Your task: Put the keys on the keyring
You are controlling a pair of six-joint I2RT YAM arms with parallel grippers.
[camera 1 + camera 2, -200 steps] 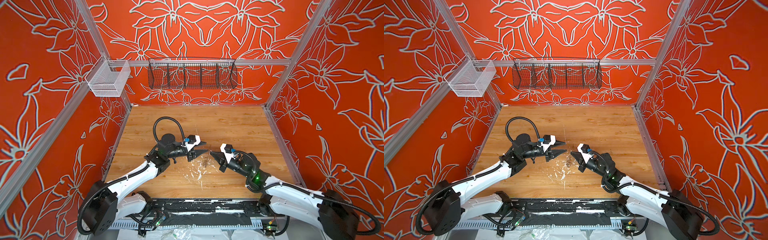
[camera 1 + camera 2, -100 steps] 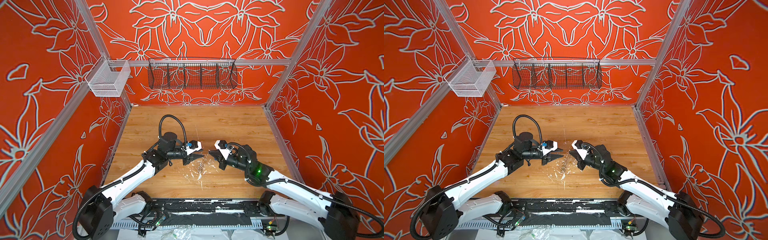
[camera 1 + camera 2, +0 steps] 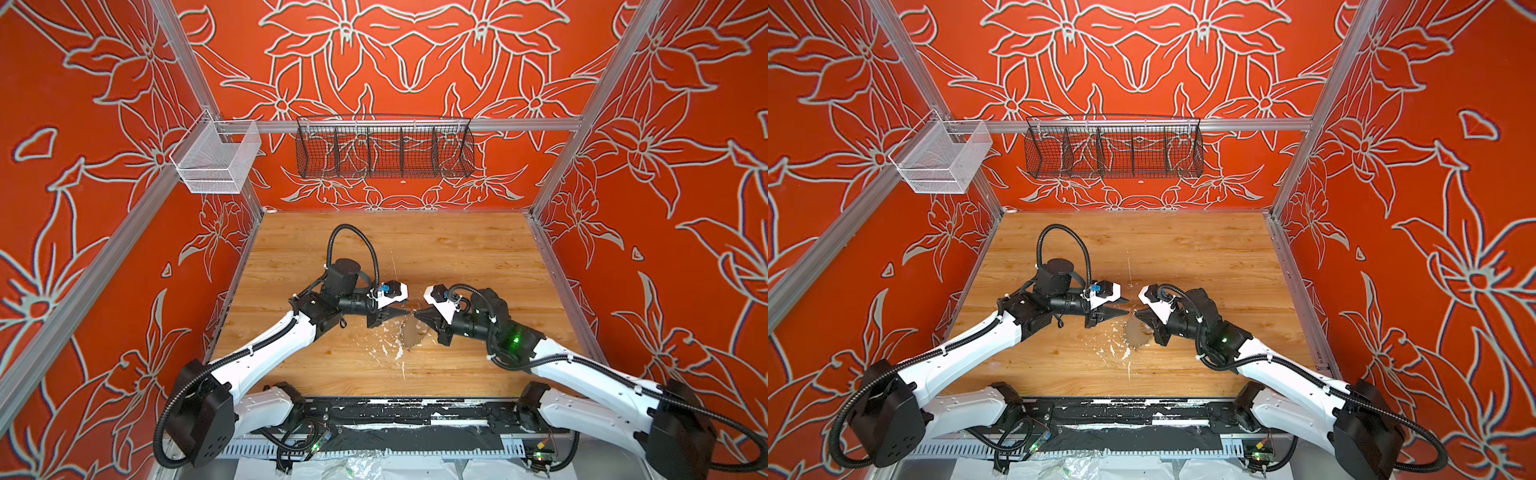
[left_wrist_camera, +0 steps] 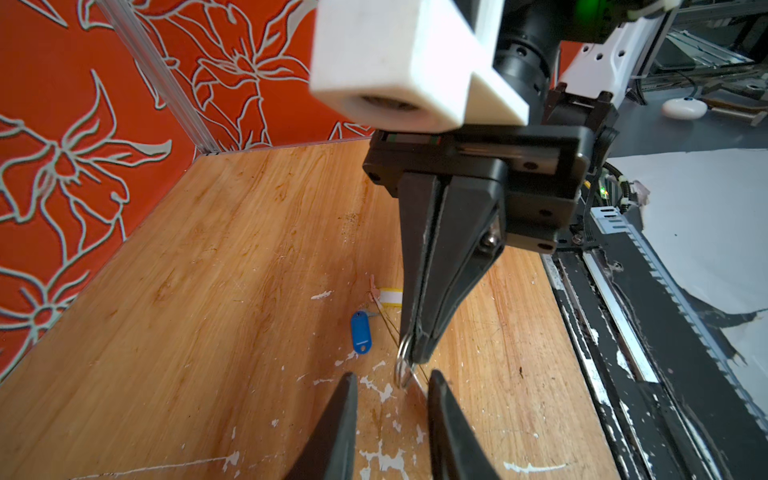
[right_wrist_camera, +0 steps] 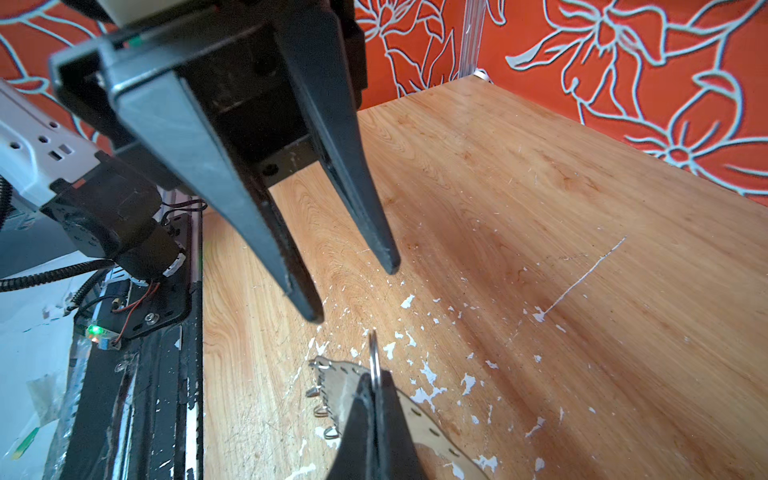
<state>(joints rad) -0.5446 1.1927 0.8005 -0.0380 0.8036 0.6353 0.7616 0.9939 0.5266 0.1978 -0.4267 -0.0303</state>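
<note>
Above a scuffed wooden tabletop point(image 3: 457, 257), the right pincer point(image 4: 411, 353) is clamped on a small split ring point(image 4: 403, 365) of the keyring point(image 3: 411, 334), holding it lifted and tilted. The left pincer point(image 5: 353, 291), jaws narrowly apart and empty, hovers just beside it. Both keys lie below on the wood, the yellow-tagged key point(image 4: 388, 297) near the blue-tagged key point(image 4: 360, 332). The risk: the thin ring could twist or slip from the clamp if the left pincer nudges it.
</note>
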